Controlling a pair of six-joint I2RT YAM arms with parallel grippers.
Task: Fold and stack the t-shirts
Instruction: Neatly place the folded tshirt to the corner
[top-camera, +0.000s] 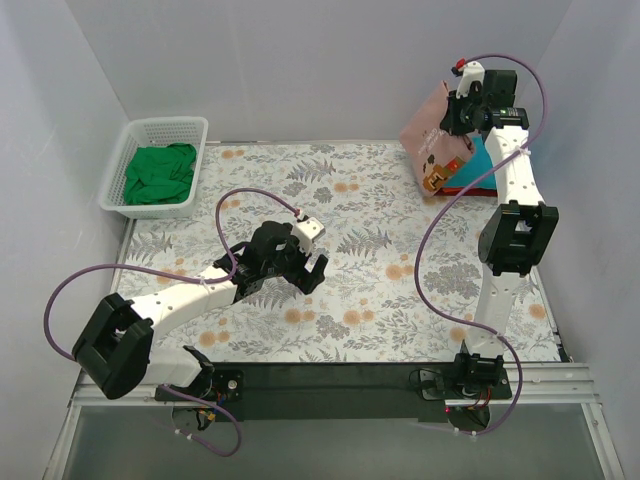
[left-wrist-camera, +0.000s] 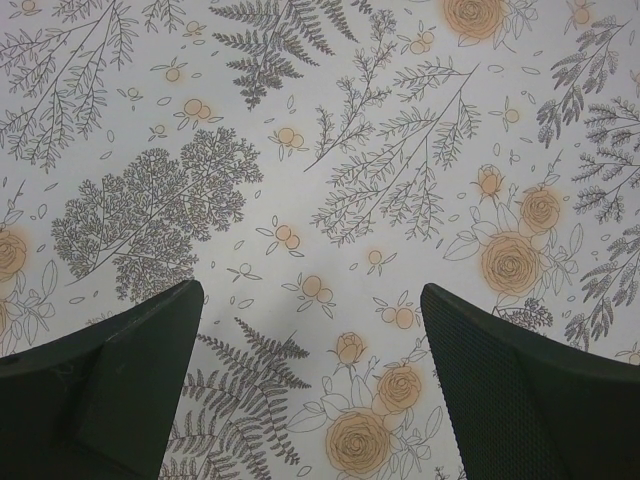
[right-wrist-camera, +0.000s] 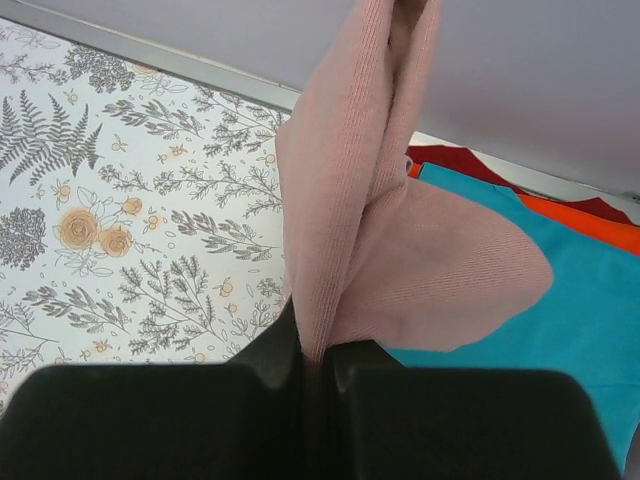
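My right gripper (top-camera: 458, 118) is shut on a fold of the dusty-pink t-shirt (top-camera: 432, 135) and holds it lifted at the back right corner; the pinched cloth (right-wrist-camera: 345, 230) hangs from the jaws. Under it lie the teal t-shirt (right-wrist-camera: 560, 320) and the red-orange t-shirt (right-wrist-camera: 590, 222), stacked flat; both also show in the top view, teal (top-camera: 484, 165) over red-orange (top-camera: 470, 187). The green t-shirt (top-camera: 160, 175) lies crumpled in the white mesh basket (top-camera: 118, 165) at the back left. My left gripper (top-camera: 310, 262) is open and empty over the table cloth's middle (left-wrist-camera: 310, 290).
The floral table cloth (top-camera: 350, 300) covers the table. White walls close the back and both sides. The basket stands against the left wall. The right arm's cable (top-camera: 430, 240) loops over the right part of the table.
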